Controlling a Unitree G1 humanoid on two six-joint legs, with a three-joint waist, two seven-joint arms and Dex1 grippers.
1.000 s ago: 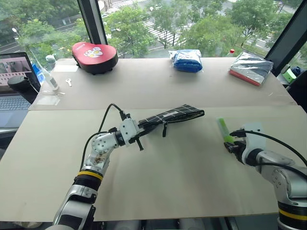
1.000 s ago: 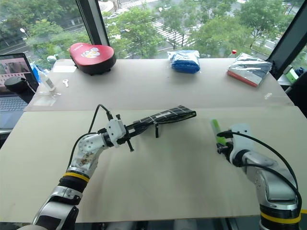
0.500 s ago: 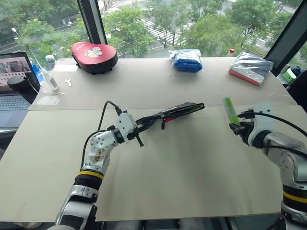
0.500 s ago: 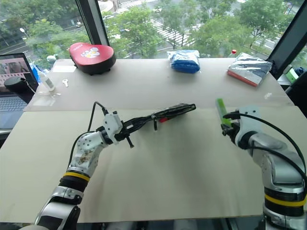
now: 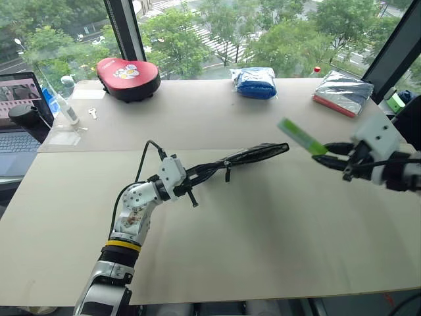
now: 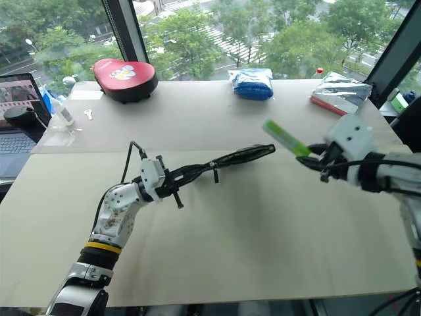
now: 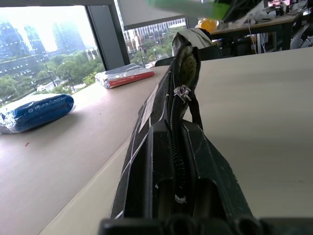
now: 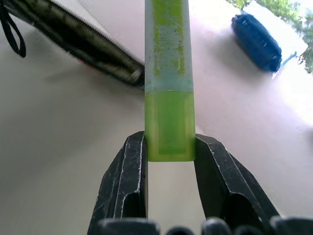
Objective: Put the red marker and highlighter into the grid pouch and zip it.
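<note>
My right gripper (image 8: 169, 147) has its fingers (image 8: 126, 181) partly open, just wide enough to pinch the green highlighter (image 5: 301, 137) by its near end. Both fingers press against the highlighter's flat sides, and the rest of the pen sticks out past them, up off the counter (image 5: 263, 237) and slanting toward the far left. The pen hangs in the air to the right of the pouch's far end, near it but not touching.

My left gripper (image 5: 186, 186) has its fingers closed tight on the near end of the grid pouch (image 5: 247, 157). I hold the pouch raised off the counter and turned on edge, so that it stretches from my fingers toward the far right as a narrow black strip. From my left wrist the zipper (image 7: 176, 147) runs straight away along the top edge, with the metal slider (image 7: 182, 92) partway along it and a black pull cord (image 5: 226, 174) dangling below. Beyond the slider the mouth gapes a little and shows its pale lining (image 7: 185, 66).

I cannot make out the red marker with any certainty.

Along the far side of the counter lie a red case (image 5: 129, 77) on the left, a blue bundle (image 5: 256, 82) in the middle and a silver packet (image 5: 344, 93) on the right. A laptop (image 5: 18, 122) sits at the far left edge.
</note>
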